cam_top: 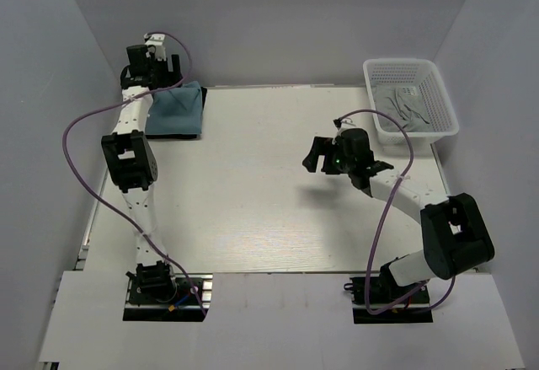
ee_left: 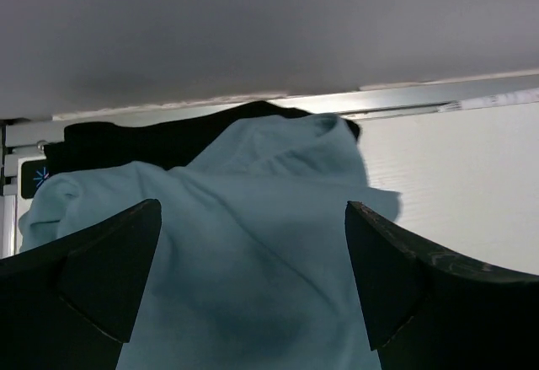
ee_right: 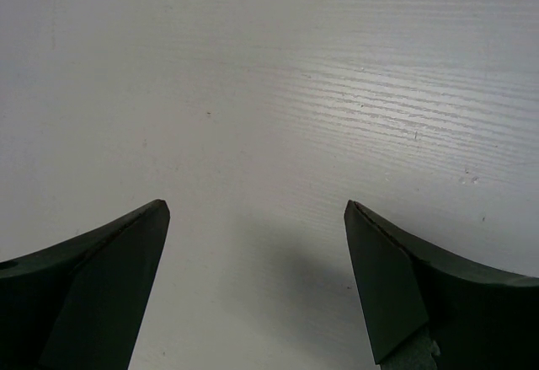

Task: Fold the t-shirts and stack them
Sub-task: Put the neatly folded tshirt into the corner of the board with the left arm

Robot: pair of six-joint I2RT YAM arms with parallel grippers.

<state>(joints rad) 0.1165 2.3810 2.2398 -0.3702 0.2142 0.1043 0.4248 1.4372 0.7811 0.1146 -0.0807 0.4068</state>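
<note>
While teal tee [ee_left: 278,176] tops black tee [ee_left: 126,144] | left tool [ee_left: 253,218], right tool [ee_right: 257,211] agape

You are looking at a white, wood-grained table [cam_top: 278,193] that is carrying a white mesh basket [cam_top: 417,137] at its far right corner. Well to the left of the basket, at the far left corner, a black t-shirt [ee_left: 126,142] is lying flat on the tabletop. It is showing only as a dark border around the teal-blue t-shirt [cam_top: 175,110] that is resting on top of it
</note>
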